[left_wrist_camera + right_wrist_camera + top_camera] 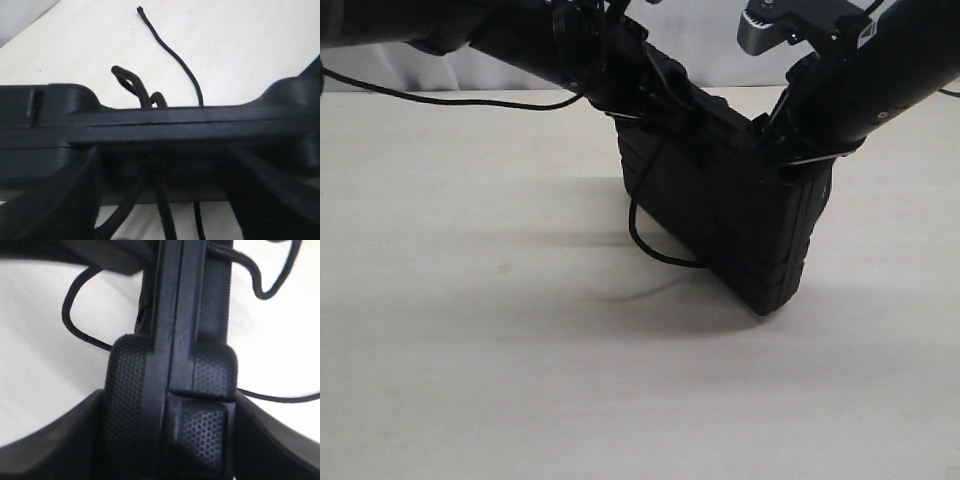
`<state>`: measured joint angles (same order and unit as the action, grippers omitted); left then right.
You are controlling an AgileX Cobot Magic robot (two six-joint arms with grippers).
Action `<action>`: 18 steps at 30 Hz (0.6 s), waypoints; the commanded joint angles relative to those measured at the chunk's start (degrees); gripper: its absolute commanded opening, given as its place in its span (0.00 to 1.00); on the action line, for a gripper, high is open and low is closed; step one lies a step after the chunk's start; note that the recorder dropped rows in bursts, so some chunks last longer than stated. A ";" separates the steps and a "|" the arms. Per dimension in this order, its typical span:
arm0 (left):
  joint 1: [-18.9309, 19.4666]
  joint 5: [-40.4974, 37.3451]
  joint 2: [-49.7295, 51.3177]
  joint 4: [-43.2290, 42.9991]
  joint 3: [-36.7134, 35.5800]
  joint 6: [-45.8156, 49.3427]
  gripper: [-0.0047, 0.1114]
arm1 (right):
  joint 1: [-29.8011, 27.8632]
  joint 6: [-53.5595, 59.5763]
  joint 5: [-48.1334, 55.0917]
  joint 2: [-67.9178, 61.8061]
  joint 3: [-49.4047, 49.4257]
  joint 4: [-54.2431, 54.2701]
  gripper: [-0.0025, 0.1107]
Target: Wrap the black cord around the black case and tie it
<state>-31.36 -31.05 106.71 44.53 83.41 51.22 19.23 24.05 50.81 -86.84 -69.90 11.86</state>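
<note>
Pale counter point(520, 400) lies nearest the exterior camera. Behind it the black case point(720, 210) is held up off the counter, one narrow edge down, a little tilted, with both arms above it. I think it is held upright so that the black cord point(633, 215) can pass all the way around it. If the case lay flat, it would press the cord against the counter.

The right hand point(792, 150) clamps the upper corner of the case. In its wrist view one finger presses on each textured face. This grip seems to be what holds the case steady while the other arm works with the cord.

The left hand point(160, 200) is over the top edge on the other side. Its fingers stand wide apart with only cord strands between them and pinch nothing, so I read it as open. Between them, on the edge of the case, the strands meet in what looks like a knot. One loose end lies on the counter beyond the case, and a slack loop hangs down the side of the case to its lower edge.

My judgement is that the wrap is made and the tie is nearly finished. The slack loop suggests it may need tightening.
</note>
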 commanded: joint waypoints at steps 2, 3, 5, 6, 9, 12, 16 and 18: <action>0.70 0.05 -1.18 1.05 0.01 -0.35 0.60 | 0.27 1.07 0.43 0.99 -0.03 1.19 0.45; 0.70 -0.09 -1.18 2.09 0.01 0.18 0.60 | 0.27 1.07 0.43 0.99 -0.03 1.19 0.45; 0.70 -0.73 -1.55 2.65 0.01 1.39 0.60 | 0.27 1.06 0.19 0.99 -0.03 1.19 0.45; 0.70 -1.07 -2.06 1.78 0.01 1.39 0.60 | 0.27 1.06 0.17 0.99 -0.03 1.19 0.45; 1.07 -3.22 -3.63 -2.55 0.01 1.39 0.60 | 0.27 0.71 0.18 0.88 -0.03 1.19 0.45; 2.02 -4.37 -6.26 -3.79 0.01 1.23 0.60 | 0.96 0.73 0.01 0.88 0.09 0.63 0.43; 5.63 -2.84 -10.72 -3.39 0.01 -5.15 0.60 | 4.23 0.73 -0.10 0.88 1.12 -1.26 0.31; 7.92 -3.45 -12.43 -3.49 0.01 -6.10 0.60 | 6.60 -0.46 -0.24 0.88 1.55 -2.45 0.23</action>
<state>-26.19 -34.91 97.18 41.50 83.41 47.79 22.82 24.17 50.56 -86.59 -68.97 9.25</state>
